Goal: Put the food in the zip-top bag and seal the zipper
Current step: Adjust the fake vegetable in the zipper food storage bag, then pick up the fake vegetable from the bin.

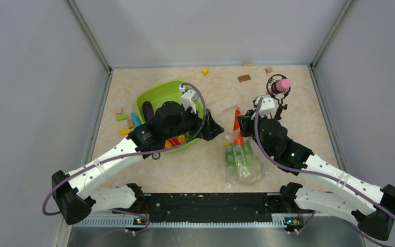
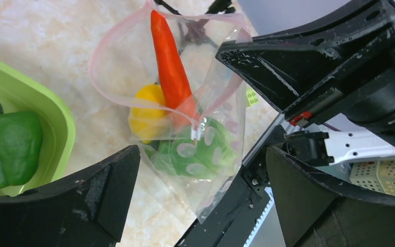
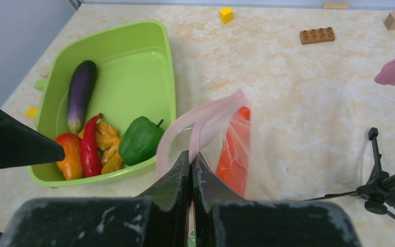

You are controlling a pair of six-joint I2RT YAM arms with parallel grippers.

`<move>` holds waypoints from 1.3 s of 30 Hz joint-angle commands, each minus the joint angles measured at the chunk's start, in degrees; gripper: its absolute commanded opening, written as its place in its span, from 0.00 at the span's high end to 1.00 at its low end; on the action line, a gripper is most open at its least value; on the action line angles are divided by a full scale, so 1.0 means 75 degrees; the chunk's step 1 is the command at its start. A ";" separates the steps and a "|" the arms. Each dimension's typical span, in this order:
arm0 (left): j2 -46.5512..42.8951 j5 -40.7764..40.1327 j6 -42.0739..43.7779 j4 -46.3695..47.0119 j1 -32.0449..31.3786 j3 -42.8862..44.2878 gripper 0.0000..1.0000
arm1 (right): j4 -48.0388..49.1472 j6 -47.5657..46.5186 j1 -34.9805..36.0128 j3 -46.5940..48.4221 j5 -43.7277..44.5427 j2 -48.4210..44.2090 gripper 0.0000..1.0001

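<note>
The clear zip-top bag (image 1: pixel 243 163) lies right of the lime-green tray (image 1: pixel 157 92). It holds an orange carrot (image 2: pixel 171 69), a yellow lemon (image 2: pixel 145 112) and a pale green cabbage (image 2: pixel 198 152). My right gripper (image 3: pixel 191 154) is shut on the pinkish zipper (image 3: pixel 205 116) at the bag's mouth and holds that edge up. My left gripper (image 2: pixel 201 154) is open and empty, between tray and bag, just above the bag. The tray holds a purple eggplant (image 3: pixel 81 92), a red chilli (image 3: pixel 89 146), a green pepper (image 3: pixel 140 140) and orange and yellow pieces.
Loose building blocks lie at the back, yellow (image 1: pixel 204 71), brown (image 1: pixel 244 78) and tan (image 1: pixel 268 69). More blocks lie left of the tray (image 1: pixel 123 117). A small black tripod with a pink top (image 1: pixel 279 86) stands behind the right gripper. Grey walls enclose the table.
</note>
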 commanded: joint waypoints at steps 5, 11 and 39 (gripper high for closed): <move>0.0114 -0.1290 -0.0452 -0.0669 0.1428 0.0138 0.02 | 0.0558 -0.1079 -0.0024 0.0795 0.0800 0.0433 1.00; 0.0699 -0.0437 0.0728 0.0214 0.2674 -0.0773 0.02 | 0.0564 -0.1330 -0.0024 0.0889 0.0737 0.0610 1.00; 0.5468 0.2709 0.4654 -0.0450 0.3506 0.1413 0.10 | 0.0264 -0.1205 -0.0043 0.0730 -0.1709 0.0937 1.00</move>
